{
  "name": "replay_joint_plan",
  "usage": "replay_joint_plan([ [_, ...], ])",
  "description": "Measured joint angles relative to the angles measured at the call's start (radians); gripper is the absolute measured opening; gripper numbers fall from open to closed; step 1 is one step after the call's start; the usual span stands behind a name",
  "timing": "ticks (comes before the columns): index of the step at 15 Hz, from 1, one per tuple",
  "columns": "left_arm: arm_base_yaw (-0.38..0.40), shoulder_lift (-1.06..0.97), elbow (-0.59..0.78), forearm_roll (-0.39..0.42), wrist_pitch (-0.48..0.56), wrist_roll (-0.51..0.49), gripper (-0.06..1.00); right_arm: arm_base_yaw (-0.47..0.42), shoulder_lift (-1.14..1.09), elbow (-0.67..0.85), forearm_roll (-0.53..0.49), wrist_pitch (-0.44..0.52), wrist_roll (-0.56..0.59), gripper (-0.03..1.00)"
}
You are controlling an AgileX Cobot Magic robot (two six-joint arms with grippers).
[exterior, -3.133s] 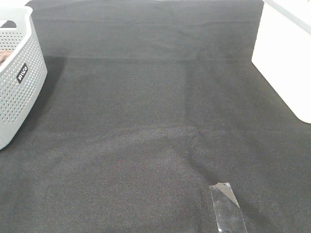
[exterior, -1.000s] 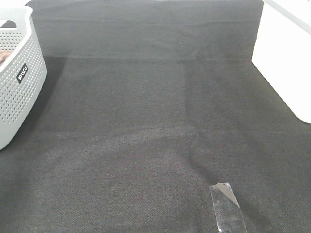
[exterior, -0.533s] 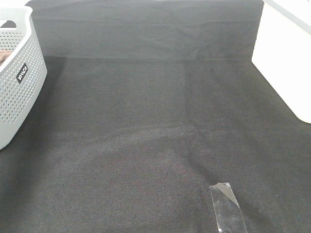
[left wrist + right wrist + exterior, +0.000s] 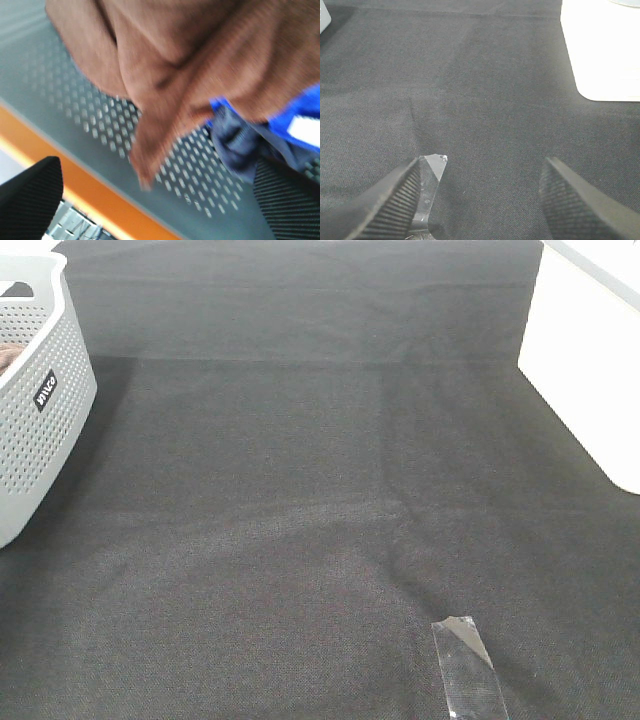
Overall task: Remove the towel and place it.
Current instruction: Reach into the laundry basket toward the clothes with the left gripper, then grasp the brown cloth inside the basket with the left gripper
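The brown fuzzy towel (image 4: 190,55) lies bunched inside the grey perforated basket (image 4: 75,100), on top of a blue cloth (image 4: 300,125). My left gripper (image 4: 160,197) hangs open just above the towel, one black finger on either side, with nothing between them. From the exterior high view only a brown sliver of the towel (image 4: 8,356) shows over the rim of the basket (image 4: 40,430) at the far left. My right gripper (image 4: 485,195) is open and empty, high over the black table cloth (image 4: 485,90). Neither arm appears in the exterior high view.
A strip of clear tape (image 4: 465,665) is stuck on the black cloth near the front right, also under my right gripper as tape (image 4: 431,172). A white surface (image 4: 590,370) borders the cloth on the right. An orange band (image 4: 75,185) runs beside the basket.
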Motion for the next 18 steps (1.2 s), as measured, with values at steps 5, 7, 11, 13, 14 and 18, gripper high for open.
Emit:
replay_joint_plan([
  [5, 0.005, 0.162, -0.123, -0.004, 0.002, 0.101, 0.93, 0.000, 0.000, 0.000, 0.000, 0.000, 0.000, 0.65],
  [7, 0.008, 0.176, -0.126, -0.013, 0.019, 0.116, 0.86, 0.000, 0.000, 0.000, 0.001, 0.000, 0.000, 0.65],
  [11, 0.032, 0.176, -0.128, -0.033, 0.050, 0.101, 0.51, 0.000, 0.000, 0.000, 0.002, 0.000, 0.000, 0.65],
  [13, 0.043, 0.176, -0.128, -0.056, 0.046, 0.002, 0.12, 0.000, 0.000, 0.000, 0.002, 0.000, 0.000, 0.65],
  [14, 0.043, 0.176, -0.128, -0.056, 0.046, 0.002, 0.12, 0.000, 0.000, 0.000, 0.002, 0.000, 0.000, 0.65],
  [18, 0.043, 0.176, -0.128, -0.090, 0.047, -0.077, 0.05, 0.000, 0.000, 0.000, 0.002, 0.000, 0.000, 0.65],
])
